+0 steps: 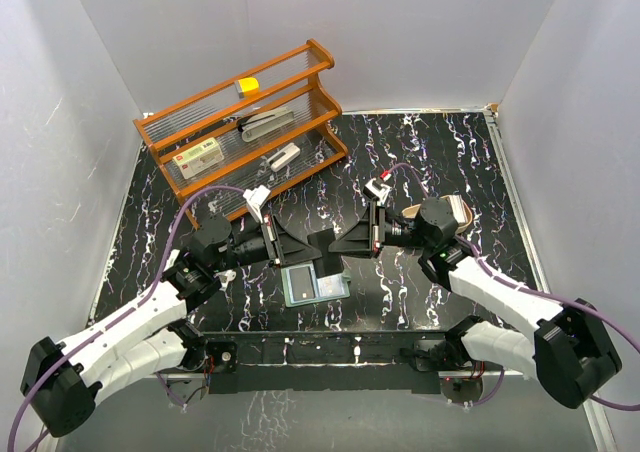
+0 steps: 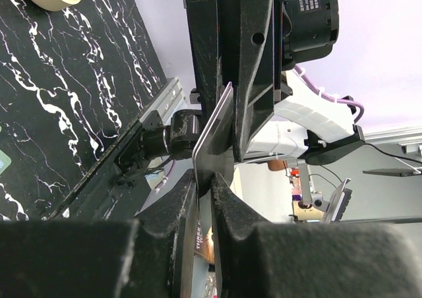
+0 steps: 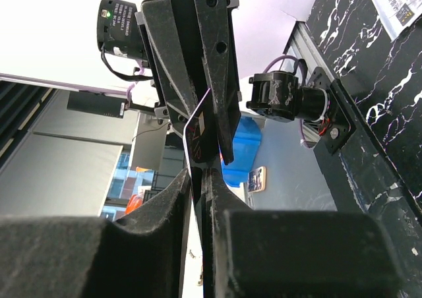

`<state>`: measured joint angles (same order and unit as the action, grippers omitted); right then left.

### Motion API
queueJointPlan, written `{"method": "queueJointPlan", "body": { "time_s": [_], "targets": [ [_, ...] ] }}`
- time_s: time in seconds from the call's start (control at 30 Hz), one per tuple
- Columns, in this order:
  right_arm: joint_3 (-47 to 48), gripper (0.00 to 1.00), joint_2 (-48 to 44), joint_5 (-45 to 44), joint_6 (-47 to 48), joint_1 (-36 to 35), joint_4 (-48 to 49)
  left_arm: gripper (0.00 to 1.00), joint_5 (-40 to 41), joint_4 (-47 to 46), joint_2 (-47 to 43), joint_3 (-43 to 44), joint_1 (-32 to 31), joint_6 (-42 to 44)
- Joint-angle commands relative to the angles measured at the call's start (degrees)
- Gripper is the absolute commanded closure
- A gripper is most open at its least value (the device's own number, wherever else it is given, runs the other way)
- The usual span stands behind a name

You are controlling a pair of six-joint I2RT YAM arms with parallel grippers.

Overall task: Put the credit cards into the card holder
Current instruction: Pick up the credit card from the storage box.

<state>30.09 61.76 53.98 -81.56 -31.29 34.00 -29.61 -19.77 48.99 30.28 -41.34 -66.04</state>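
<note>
Pinching one credit card (image 2: 214, 134) in mid-air — left gripper (image 2: 206, 182) and right gripper (image 3: 200, 173) both clamp it.

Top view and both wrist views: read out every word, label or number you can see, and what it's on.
Nothing is legible.
On the white box: red label, print too small.
On the camera lens: white lettering, blurred.
On the credit card: dark print, blurred.
</note>
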Motion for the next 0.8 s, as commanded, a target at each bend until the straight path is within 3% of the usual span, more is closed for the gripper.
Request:
{"method": "queueJointPlan", "body": {
  "time_s": [0.0, 0.27, 0.5, 0.6, 0.77],
  "targets": [
    [1.47, 0.91, -4.18, 1.33, -2.35, -0.7, 6.8, 0.88, 0.1, 6.22, 0.18, -0.78, 0.05, 1.86],
    [-0.4, 0.88, -6.35, -0.23, -1.45, -0.65, 5.29, 0.83, -0.36, 4.74, 0.12, -1.27, 0.03, 0.51],
    [-1.25, 1.0, -7.54, -3.75, -1.33, -0.7, 6.78, 0.52, -0.47, -1.9, -0.76, -3.75, 0.07, -5.31],
    [-0.96, 1.0, -7.34, -6.18, -0.56, -0.7, 6.01, 0.47, -0.86, -8.57, -0.77, -5.46, 0.04, -8.94],
    [-0.63, 1.0, -5.08, -9.44, 0.35, -0.77, 7.2, 0.46, -0.96, -7.45, 0.95, -5.78, 0.03, -8.0]
  ]
}}
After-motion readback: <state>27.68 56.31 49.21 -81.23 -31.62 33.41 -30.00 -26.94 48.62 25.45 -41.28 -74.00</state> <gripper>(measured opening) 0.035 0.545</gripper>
